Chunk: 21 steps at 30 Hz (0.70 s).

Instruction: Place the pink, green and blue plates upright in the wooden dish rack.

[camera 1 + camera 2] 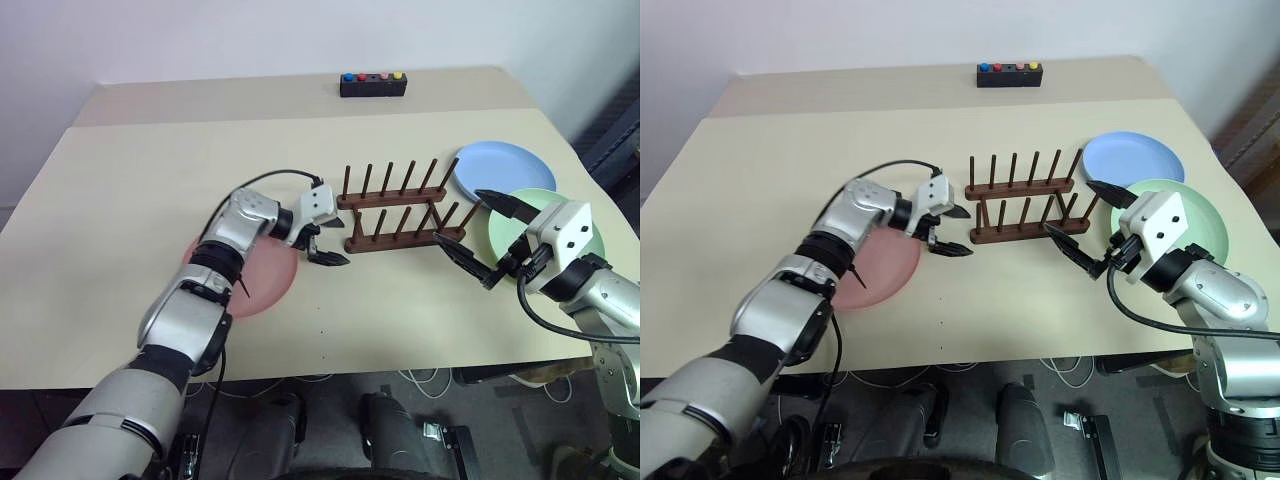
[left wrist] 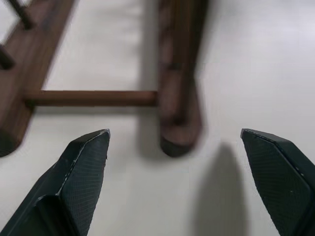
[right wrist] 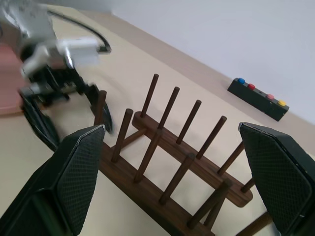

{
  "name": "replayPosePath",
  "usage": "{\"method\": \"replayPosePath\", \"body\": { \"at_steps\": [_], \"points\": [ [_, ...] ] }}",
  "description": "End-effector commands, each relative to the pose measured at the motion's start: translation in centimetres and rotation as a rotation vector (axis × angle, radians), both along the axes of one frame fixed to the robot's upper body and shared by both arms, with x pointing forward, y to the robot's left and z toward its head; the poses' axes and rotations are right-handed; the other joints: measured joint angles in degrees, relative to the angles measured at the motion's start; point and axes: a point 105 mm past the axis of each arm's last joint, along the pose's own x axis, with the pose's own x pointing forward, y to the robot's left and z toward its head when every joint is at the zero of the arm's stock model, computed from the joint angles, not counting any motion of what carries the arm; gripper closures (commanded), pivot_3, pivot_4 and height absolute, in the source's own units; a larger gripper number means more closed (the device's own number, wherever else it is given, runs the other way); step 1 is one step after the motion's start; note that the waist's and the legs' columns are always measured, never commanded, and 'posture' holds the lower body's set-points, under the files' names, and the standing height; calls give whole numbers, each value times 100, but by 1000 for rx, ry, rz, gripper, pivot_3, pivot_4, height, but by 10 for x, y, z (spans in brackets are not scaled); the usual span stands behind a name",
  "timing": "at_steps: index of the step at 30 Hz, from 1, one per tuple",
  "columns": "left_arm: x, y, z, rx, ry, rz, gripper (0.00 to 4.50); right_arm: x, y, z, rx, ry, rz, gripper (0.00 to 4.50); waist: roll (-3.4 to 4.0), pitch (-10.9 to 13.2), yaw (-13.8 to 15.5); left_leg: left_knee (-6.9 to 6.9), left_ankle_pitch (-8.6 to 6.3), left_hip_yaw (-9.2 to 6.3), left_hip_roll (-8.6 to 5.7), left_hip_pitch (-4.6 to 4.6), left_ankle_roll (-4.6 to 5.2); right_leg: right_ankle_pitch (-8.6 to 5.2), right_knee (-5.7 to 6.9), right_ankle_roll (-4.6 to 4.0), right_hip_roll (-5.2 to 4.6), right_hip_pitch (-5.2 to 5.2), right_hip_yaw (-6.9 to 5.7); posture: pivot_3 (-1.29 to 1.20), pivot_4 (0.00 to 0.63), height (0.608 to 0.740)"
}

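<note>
Half the pink plate (image 1: 262, 283) arm-hidden

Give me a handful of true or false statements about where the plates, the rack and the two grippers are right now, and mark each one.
1. The wooden dish rack holds no plate. True.
2. The pink plate stands upright between the pegs. False: it lies flat on the table, under the left arm.
3. The left gripper has its jaws open, holding nothing, at the rack's end. True.
4. The right gripper is shut on the green plate. False: its jaws are wide open and empty.
5. The blue plate lies flat beyond the green plate. True.
</note>
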Motion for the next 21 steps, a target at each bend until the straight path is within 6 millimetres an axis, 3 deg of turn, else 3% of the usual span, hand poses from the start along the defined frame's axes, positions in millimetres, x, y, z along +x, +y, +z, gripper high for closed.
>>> {"method": "replayPosePath", "body": {
  "at_steps": [1, 2, 5, 9, 12, 16, 21],
  "points": [
    [5, -3, 29, -55, -70, 11, 35, -3, 3, 6, 4, -26, 23, 0, 1, 0, 8, 0, 0, 0, 0, 0, 0, 0, 0, 0, 0, 0, 0, 0, 150, 740],
    [8, 5, 41, -72, -67, 35, 35, -2, 4, 4, 38, 0, 35, 0, -2, 1, 13, 1, 0, 0, 0, 0, 0, 0, -1, 0, 0, 0, 0, 0, 150, 740],
    [9, 29, 68, -98, -34, 64, 881, -1, 3, -1, 90, 59, 42, 915, -5, 3, -39, 1, 0, -1, 0, -1, 0, 0, 1, 0, 0, -1, 0, 0, 150, 740],
    [-6, 39, 84, -164, 10, 1, 2819, -3, 4, -7, 84, 96, 59, 2873, 0, 0, -91, -2, 0, -4, 3, 0, 0, -1, 4, 1, 2, -2, -1, 0, 150, 740],
    [-33, 29, 99, -272, 170, -107, 4276, 1, 1, -25, 10, 134, 29, 4314, 0, 0, -80, 4, 0, -6, 1, -1, 0, -1, 3, 2, 2, 2, -3, 0, 150, 740],
    [-51, 5, 75, -234, 190, -140, 4444, 22, -16, -49, -97, 165, -116, 4448, 1, -1, -89, 6, 1, -5, 1, 1, -1, -4, 7, 5, 2, 2, 0, 0, 150, 740],
    [-69, -10, 54, -167, 216, -185, 4444, 29, -22, -72, -209, 199, -157, 4448, 1, -1, -99, 3, 6, -3, 2, 1, -10, -3, 11, 4, 3, -6, 4, 0, 150, 740]
  ]
}}
